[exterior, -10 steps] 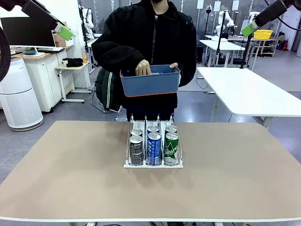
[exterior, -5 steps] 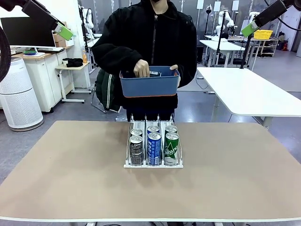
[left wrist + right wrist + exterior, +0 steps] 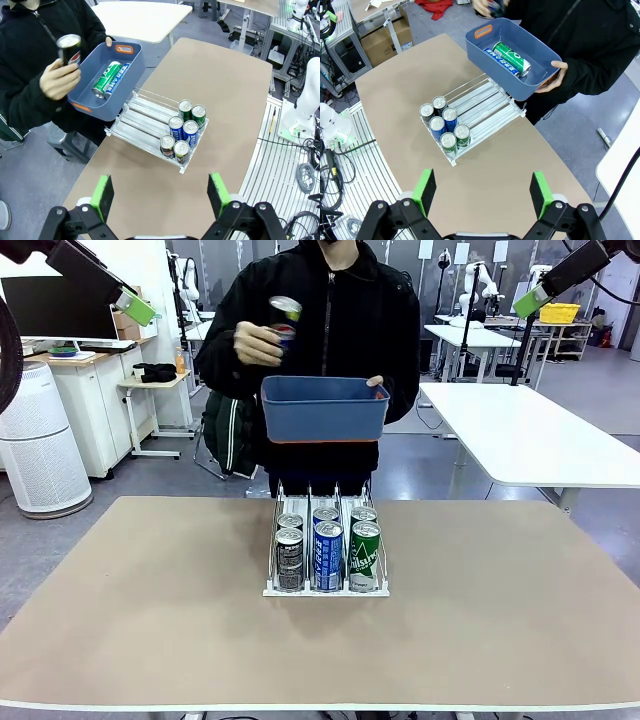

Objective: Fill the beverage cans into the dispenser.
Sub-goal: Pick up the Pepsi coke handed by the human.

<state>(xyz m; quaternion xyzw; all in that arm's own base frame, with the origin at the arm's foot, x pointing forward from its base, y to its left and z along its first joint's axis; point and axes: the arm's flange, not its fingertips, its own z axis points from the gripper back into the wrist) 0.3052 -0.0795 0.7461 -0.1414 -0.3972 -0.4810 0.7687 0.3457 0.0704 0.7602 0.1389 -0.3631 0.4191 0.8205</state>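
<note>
Table (image 3: 150, 620) centre: six cans (image 3: 328, 555) loaded at dispenser (image 3: 140, 112) front edge; one can (image 3: 69, 47) in hand (image 3: 59, 80), two in tub (image 3: 325, 420) outstanding; left gripper (image 3: 160, 192), right gripper (image 3: 482, 192) released, empty.

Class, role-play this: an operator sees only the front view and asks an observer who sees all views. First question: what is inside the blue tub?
Observer: In the tub, a green can and a blue can lie side by side.
Operator: The raised can is blurred here. Which kind?
Observer: Dark, with a Pepsi logo.
Operator: Any room left in the rack?
Observer: Yes, each lane is bare behind its two standing cans.
</note>
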